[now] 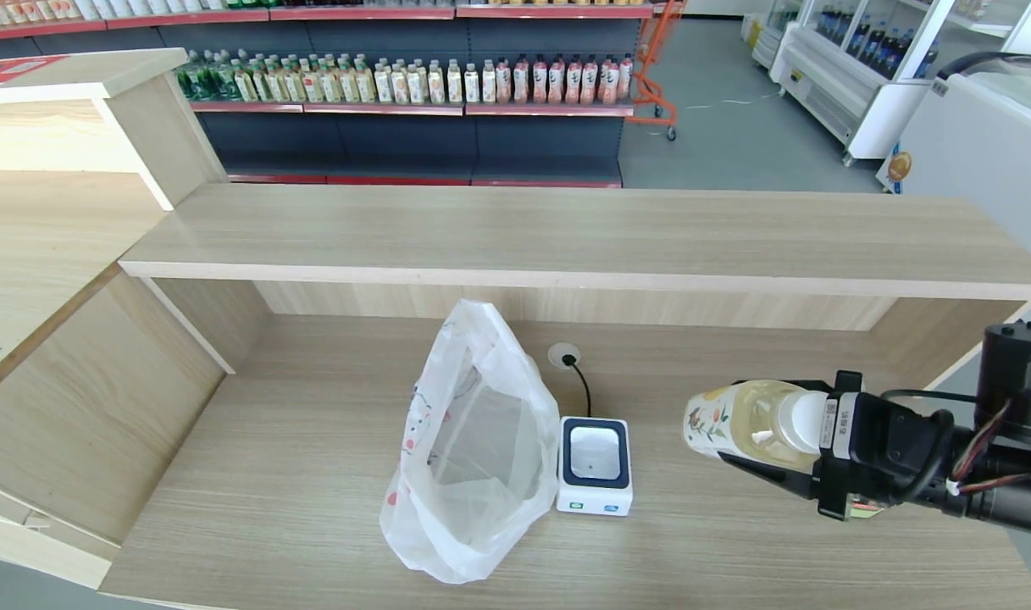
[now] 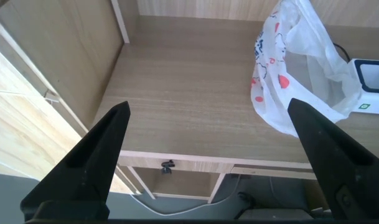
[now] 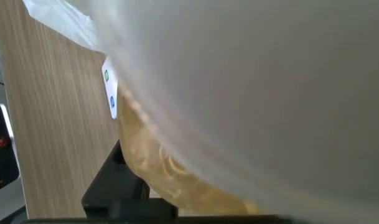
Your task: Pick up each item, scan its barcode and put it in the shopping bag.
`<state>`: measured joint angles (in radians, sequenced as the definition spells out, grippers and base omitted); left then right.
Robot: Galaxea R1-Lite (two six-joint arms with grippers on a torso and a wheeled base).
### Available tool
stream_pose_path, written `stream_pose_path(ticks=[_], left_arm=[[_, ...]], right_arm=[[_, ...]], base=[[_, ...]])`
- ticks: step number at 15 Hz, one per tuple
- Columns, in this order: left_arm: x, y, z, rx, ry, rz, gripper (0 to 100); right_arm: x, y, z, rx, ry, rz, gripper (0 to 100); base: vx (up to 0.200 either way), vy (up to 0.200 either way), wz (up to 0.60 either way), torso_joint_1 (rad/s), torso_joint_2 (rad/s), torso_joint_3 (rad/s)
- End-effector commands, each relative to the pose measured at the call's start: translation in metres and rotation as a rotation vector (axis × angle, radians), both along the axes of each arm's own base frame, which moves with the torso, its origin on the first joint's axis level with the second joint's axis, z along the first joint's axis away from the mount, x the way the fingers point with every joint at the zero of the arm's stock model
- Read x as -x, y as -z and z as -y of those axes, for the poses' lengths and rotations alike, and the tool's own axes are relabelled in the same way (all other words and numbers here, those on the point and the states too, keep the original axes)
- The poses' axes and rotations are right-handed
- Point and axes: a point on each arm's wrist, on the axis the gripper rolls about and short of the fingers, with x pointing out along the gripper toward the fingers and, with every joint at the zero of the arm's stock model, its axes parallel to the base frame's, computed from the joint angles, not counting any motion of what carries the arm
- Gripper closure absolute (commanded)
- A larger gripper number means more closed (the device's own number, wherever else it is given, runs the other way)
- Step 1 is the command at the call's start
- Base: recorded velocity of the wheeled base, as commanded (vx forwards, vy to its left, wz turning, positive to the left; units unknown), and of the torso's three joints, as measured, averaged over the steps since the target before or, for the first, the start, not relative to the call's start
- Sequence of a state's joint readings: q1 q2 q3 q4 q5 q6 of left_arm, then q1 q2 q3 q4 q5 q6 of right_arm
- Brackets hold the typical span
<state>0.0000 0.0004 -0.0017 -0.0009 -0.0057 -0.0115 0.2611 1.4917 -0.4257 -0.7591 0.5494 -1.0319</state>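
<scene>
While the bottle lies on its side in the air above the counter, clamped at its cap end by the right jaws, it sits to the right of the scanner and apart from it, base pointing that way. The left jaws stand wide apart, holding nothing, over the counter's near left edge. The bag stands open just left of the scanner, touching its side. Step in hand, as judged: the scan. The barcode's position cannot be made out (the printed label wraps the base end). Recommended: carry the bottle left until the label is over the scanner window, roll the wrist so the code faces the glass, and hold level and steady, clear of the glass. For bagging, lower it base-first into the mouth; the thin film could snag or collapse.
</scene>
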Motion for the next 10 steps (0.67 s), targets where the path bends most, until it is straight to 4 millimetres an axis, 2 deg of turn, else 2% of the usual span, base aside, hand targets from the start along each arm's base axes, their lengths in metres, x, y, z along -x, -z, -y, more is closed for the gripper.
stream_pose_path(ticks=[1, 2, 5, 6, 8, 10], left_arm=[[0.000, 0.000, 0.000, 0.001, 0.000, 0.001, 0], [0.000, 0.000, 0.000, -0.001, 0.000, 0.001, 0], [0.000, 0.000, 0.000, 0.001, 0.000, 0.001, 0], [0.000, 0.000, 0.000, 0.001, 0.000, 0.001, 0], [0.000, 0.000, 0.000, 0.001, 0.000, 0.001, 0], [0.000, 0.000, 0.000, 0.001, 0.000, 0.001, 0]], right_arm=[[-0.003, 0.008, 0.000, 0.013, 0.001, -0.032, 100], [-0.003, 0.009, 0.000, 0.013, 0.001, -0.033, 100], [-0.005, 0.015, 0.001, 0.013, 0.002, -0.061, 100], [-0.018, 0.021, 0.015, 0.003, 0.039, -0.070, 100], [-0.026, 0.030, 0.025, -0.009, 0.043, -0.087, 100], [-0.038, 0.037, 0.025, 0.004, 0.024, -0.066, 100]], base=[[0.000, 0.200, 0.00, 0.007, 0.01, 0.002], [0.000, 0.200, 0.00, -0.002, -0.01, 0.007], [0.000, 0.000, 0.00, 0.000, 0.00, 0.000], [0.000, 0.000, 0.00, 0.000, 0.00, 0.000], [0.000, 0.000, 0.00, 0.000, 0.00, 0.000], [0.000, 0.000, 0.00, 0.000, 0.00, 0.000]])
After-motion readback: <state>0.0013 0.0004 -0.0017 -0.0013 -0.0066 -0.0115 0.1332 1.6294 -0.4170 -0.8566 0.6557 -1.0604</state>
